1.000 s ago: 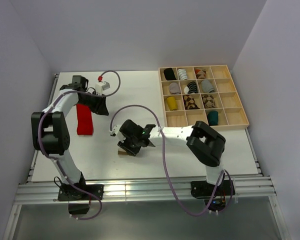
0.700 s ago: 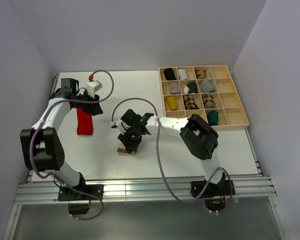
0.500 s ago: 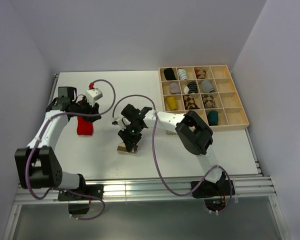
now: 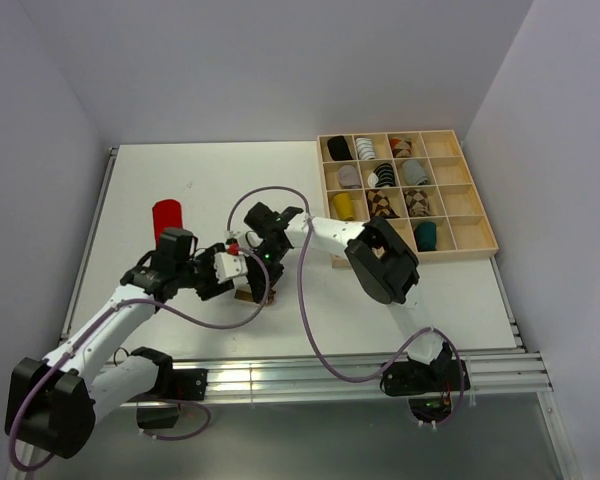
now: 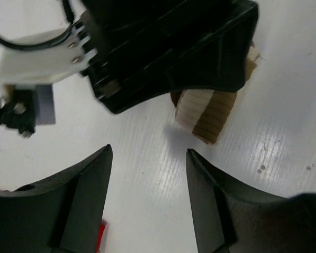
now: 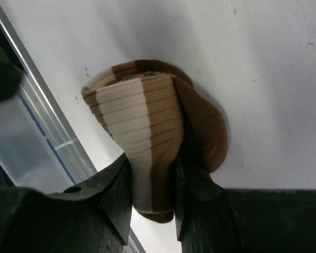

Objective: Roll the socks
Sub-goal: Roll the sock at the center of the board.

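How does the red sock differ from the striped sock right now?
The red sock is plain, with no hand on it; the striped sock is brown-and-cream, pinched in the right hand. The red sock sits farther left and back than the striped sock. Both rest on the table.

My right claw (image 6: 150,182) pinches the brown-and-cream striped sock (image 6: 147,121) by its lower end. The sock is bunched into a loose fold, cream band outward, and bulges against the bench (image 6: 263,79). The plain red sock (image 4: 166,215) lies on the bench well to the left, its near end hidden. The dark teal sock (image 4: 425,236) sits rolled in the nearest row of the tray (image 4: 390,134).
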Motion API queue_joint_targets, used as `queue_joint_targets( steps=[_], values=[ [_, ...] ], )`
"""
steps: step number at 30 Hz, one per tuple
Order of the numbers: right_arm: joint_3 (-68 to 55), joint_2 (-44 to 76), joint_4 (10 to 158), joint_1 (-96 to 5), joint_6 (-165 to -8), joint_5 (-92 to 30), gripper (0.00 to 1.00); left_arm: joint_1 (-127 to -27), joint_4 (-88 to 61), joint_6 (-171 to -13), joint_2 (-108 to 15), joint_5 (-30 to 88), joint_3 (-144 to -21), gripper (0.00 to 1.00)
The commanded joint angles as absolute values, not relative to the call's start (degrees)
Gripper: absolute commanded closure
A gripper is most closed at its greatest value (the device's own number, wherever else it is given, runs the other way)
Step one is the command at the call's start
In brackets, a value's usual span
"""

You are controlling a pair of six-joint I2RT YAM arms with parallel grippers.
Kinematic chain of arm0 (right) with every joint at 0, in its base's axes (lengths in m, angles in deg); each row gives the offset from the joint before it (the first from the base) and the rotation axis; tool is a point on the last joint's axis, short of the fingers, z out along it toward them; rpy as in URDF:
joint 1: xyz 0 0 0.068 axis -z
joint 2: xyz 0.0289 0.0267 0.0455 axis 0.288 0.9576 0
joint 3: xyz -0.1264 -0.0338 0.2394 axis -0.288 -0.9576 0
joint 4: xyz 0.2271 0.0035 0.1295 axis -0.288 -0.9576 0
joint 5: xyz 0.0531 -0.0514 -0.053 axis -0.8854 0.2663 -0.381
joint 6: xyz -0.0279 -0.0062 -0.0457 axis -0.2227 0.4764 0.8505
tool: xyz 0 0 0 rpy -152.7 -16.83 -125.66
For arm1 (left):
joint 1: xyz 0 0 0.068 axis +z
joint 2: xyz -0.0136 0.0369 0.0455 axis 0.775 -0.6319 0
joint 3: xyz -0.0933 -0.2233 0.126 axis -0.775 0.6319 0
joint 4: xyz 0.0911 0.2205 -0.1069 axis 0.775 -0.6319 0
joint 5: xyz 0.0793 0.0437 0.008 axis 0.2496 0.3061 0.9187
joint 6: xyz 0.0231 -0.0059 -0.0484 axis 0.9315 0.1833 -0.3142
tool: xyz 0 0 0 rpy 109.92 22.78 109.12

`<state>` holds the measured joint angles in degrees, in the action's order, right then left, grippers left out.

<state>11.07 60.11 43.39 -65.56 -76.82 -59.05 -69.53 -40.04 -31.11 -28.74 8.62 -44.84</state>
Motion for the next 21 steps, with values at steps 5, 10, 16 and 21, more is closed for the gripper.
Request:
queue_joint_targets(
  steps=[5, 10, 16, 21],
  values=[
    [12.19, 65.0, 39.82, -64.38, -74.99, -56.57, 0.95, -79.89, -30.25, -28.16, -26.42, 14.89, -37.32, 0.34],
    [12.28, 65.27, 39.73, -63.85, -74.99, -56.92, 0.95, -85.61, -27.44, -28.6, -28.35, 18.23, -35.99, 0.35],
    [12.63, 65.53, 39.12, -63.32, -74.82, -57.97, 0.95, -89.21, -21.99, -28.6, -30.54, 20.08, -35.02, 0.29],
    [12.8, 65.7, 38.33, -62.71, -73.76, -59.55, 0.95, -90.27, -18.39, -28.42, -33.71, 21.48, -33.88, 0.29]
  ],
)
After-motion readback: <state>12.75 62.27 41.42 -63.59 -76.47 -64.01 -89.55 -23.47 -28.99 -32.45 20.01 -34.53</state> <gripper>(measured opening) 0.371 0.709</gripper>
